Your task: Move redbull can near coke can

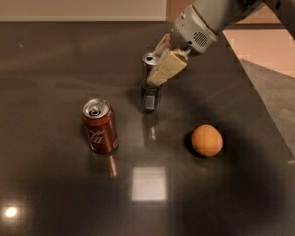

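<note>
The redbull can [150, 95] is slim, dark grey-blue with a silver top, and stands upright near the middle of the dark table. My gripper [162, 68] comes in from the upper right and is shut on the can's upper part, with its cream fingers [168, 68] on the can's side. The coke can [100, 127], red with white script, stands upright to the lower left of the redbull can, about a can's width apart from it.
An orange [207, 140] lies on the table to the right of the cans. The dark glossy table [49, 73] has its right edge at the far right, with light floor beyond. My arm [221, 9] spans the upper right.
</note>
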Controlling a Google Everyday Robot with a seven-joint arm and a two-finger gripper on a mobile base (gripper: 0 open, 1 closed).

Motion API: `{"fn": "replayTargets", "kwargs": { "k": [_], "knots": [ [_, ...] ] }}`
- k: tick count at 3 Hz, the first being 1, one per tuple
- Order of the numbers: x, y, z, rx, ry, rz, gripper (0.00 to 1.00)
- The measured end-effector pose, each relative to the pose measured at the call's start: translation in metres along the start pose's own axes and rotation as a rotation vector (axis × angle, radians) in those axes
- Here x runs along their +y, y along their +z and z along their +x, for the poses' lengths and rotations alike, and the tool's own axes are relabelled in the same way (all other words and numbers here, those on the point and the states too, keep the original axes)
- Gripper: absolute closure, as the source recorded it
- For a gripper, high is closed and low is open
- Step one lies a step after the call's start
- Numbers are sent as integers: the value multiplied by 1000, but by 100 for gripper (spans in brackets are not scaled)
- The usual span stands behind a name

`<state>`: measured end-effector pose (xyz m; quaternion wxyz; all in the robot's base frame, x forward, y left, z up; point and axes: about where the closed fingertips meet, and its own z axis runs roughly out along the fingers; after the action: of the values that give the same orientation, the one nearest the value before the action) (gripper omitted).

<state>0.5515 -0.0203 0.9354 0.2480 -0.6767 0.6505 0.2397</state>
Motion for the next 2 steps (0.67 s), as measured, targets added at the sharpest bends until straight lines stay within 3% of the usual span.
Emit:
{"fn": "replayTargets", "kwargs": {
  "k": [2],
  "knots": [
    [53, 16, -19, 12, -135, -80, 100]
  ]
}}
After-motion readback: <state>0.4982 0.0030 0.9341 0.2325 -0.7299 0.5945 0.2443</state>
